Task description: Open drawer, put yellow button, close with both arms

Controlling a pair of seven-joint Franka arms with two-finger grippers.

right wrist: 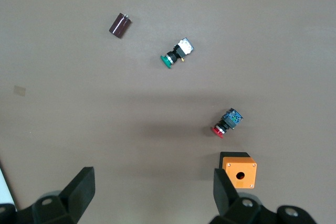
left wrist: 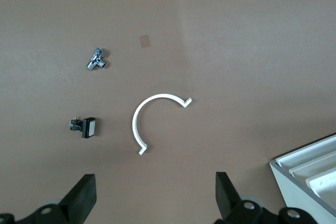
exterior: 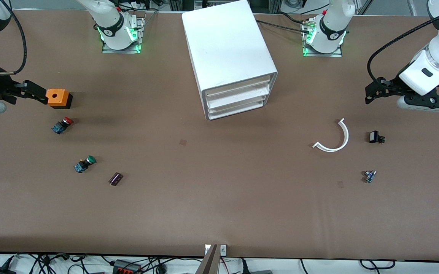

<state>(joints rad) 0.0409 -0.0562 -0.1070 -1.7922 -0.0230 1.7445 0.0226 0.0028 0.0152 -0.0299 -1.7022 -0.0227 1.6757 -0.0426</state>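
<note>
Both claws wide open, empty, left claw, right claw, drawer shut.

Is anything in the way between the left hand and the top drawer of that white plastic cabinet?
Nothing visible does. The open left hand hangs over bare brown table, and the stretch from it to the shut top drawer of the white cabinet is bare. The white curved plastic strip lies nearer the front camera, off that line.

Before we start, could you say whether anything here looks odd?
No yellow-capped button shows: only a red button, a green button and an orange box with an empty hole. The cabinet sits askew. Left gripper and right gripper hover open.
</note>
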